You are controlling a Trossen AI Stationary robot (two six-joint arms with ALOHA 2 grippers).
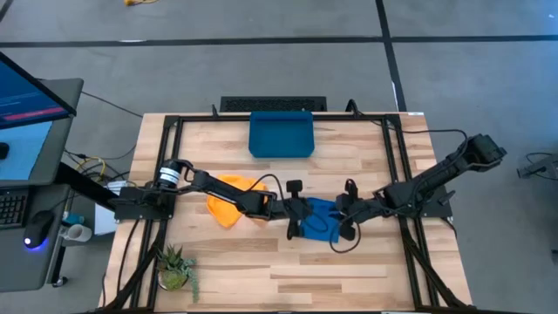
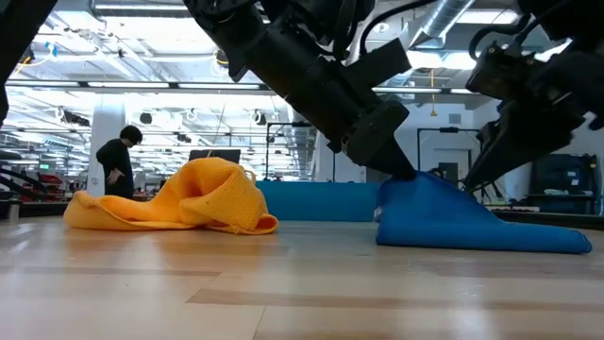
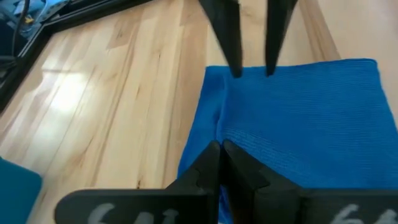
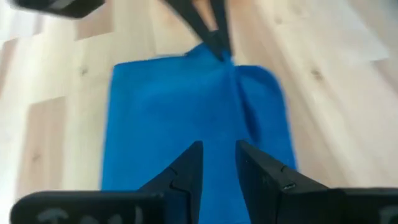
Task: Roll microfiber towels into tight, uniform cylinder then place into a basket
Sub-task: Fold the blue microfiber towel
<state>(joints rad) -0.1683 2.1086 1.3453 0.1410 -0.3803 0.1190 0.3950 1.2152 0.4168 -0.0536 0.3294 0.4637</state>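
Note:
The blue microfiber towel [image 1: 321, 220] lies at the table's middle, its left edge drawn up into a peak [image 2: 417, 179]. My left gripper [image 1: 296, 214] is shut on that edge. My right gripper [image 3: 253, 67] stands open at the towel's opposite edge, fingertips apart and pointing down at a slant. The yellow-orange towel [image 1: 231, 199] lies crumpled in a heap to the left, under my left arm. The dark blue basket [image 1: 281, 133] stands by the far edge. My left gripper pinches the blue towel's left edge [image 3: 213, 134] between its two shut fingers, slanting down from the table's left. That edge is lifted into a peak while the rest of the towel lies on the table. Whether my right gripper's fingertips [image 3: 236, 65] touch the towel, I cannot tell.
A black bar [image 1: 273, 105] lies behind the basket. A small potted plant [image 1: 174, 266] stands at the near left corner. Black frame rails [image 1: 166, 174] run along both table sides. A person [image 2: 118, 161] stands far off in the room.

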